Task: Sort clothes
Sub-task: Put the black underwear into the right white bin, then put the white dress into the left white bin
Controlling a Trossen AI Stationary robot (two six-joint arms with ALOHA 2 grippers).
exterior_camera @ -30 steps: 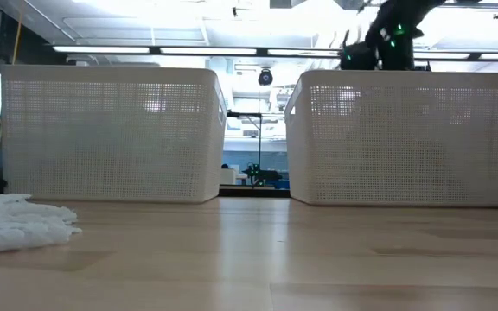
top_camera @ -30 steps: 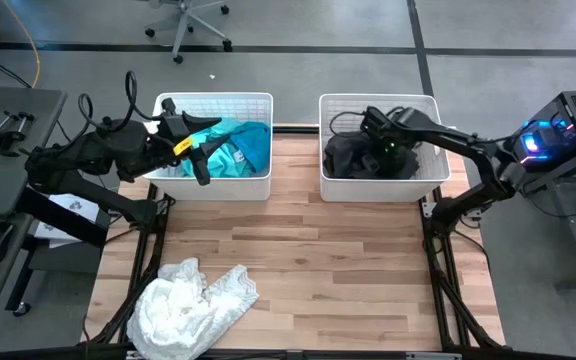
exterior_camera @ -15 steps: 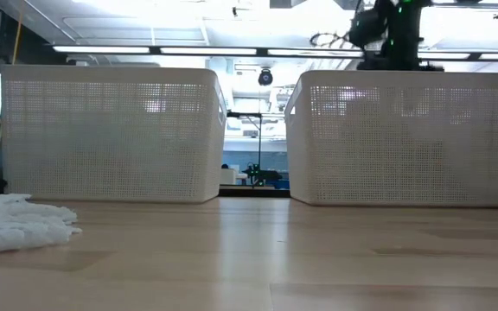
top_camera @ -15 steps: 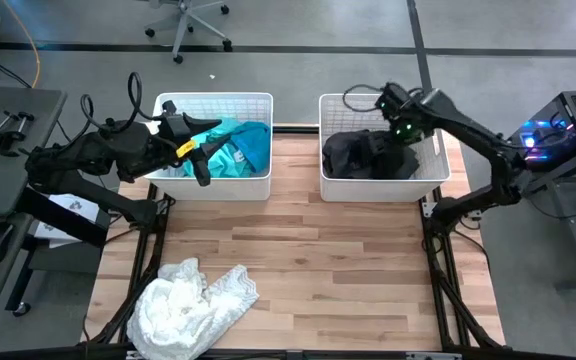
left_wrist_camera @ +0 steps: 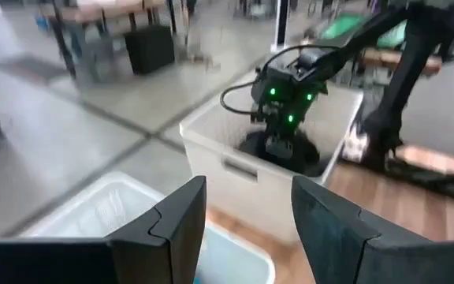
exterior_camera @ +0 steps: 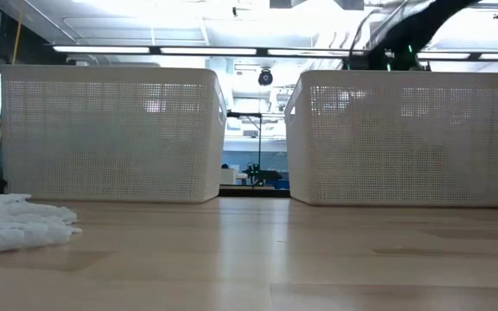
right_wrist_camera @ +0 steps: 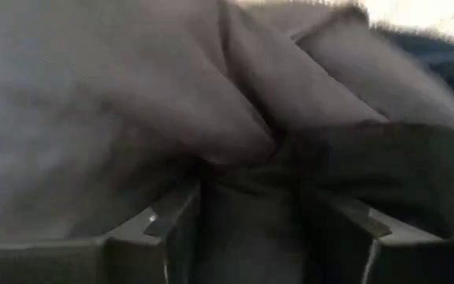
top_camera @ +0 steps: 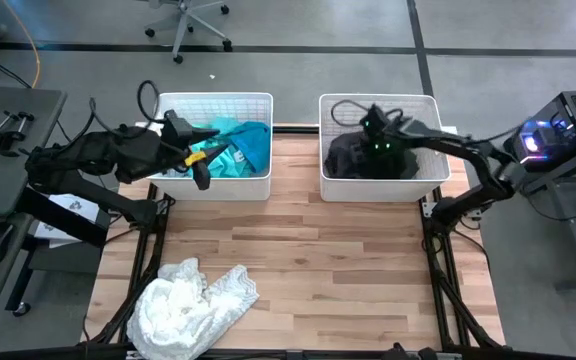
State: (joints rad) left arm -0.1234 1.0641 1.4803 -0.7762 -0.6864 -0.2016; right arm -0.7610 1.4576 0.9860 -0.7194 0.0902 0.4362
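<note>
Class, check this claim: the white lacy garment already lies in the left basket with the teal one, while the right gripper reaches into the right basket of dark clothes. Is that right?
Not quite. The high view shows the white lacy garment lying on the table's near left corner, not in the left basket. The teal garment is there, and the right gripper does reach into the right basket of dark clothes.

Table top (top_camera: 308, 260): light wood planks, smooth, faint sheen. Two baskets (top_camera: 215, 108) (exterior_camera: 402, 138): white mesh plastic. Garment (top_camera: 190, 305) near table's front: white, lacy, crumpled cloth. Dark garment (right_wrist_camera: 235, 118): soft, matt, crumpled.
</note>
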